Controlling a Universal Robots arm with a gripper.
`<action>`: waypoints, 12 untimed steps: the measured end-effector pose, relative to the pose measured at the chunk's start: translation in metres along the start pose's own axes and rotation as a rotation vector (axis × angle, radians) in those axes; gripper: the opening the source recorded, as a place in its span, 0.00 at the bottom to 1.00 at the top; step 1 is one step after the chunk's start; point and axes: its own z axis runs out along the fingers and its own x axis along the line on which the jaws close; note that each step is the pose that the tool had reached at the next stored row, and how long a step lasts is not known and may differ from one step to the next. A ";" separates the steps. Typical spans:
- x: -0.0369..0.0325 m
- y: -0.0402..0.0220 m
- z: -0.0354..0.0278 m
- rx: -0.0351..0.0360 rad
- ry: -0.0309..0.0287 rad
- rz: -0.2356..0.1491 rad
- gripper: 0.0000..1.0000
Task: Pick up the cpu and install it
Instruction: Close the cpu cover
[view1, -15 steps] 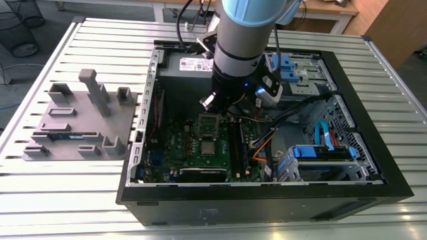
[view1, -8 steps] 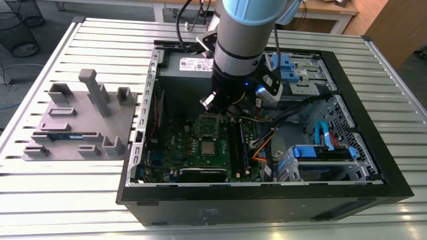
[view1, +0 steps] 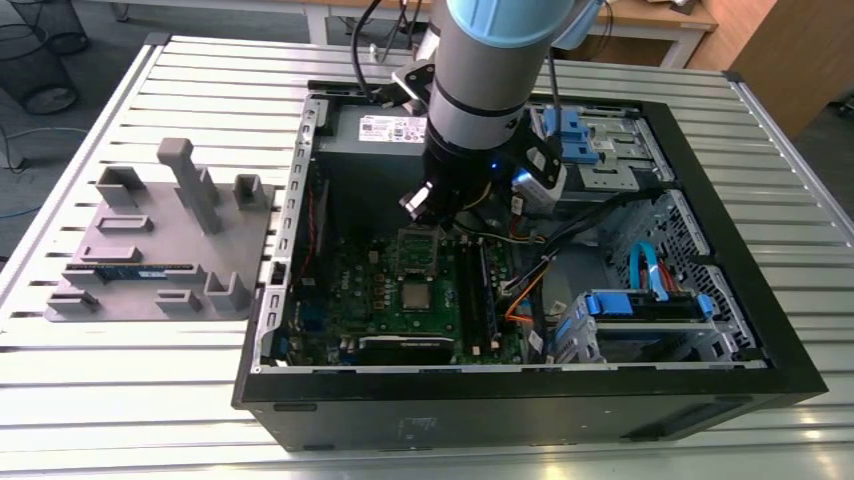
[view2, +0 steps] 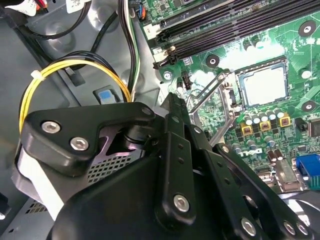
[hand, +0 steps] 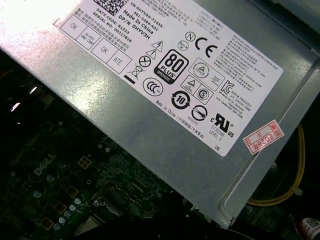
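- One gripper hangs inside the open case, over the motherboard's edge nearest the power supply. It is clenched. It carries no chip that you can see.
- The cpu lies flat mid-board, apparently already in its socket and apart from the gripper. The socket frame stands swung up between the two.
- Risk, as I judge it: with the frame up, nothing clamps the cpu. If the gripper bumps the frame or drags over the chip, it could shift the chip or press it skewed onto the contacts.
- The yellow cable loops close behind the gripper, so a sideways move could snag it.
- The second wrist view gives you the cpu with the lifted socket frame beside it.
- The first wrist view offers the power supply casing and a dark stretch of board.
- The exterior view adds the table, with a grey holder and a memory stick by the case's side on the exterior view's left.
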 end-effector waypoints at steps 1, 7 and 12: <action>0.0000 0.0000 0.0000 -0.0001 0.0001 -0.001 0.11; -0.0001 -0.0006 -0.0002 0.0015 0.0021 -0.004 0.11; -0.0007 -0.0019 -0.0003 0.0015 0.0028 -0.006 0.11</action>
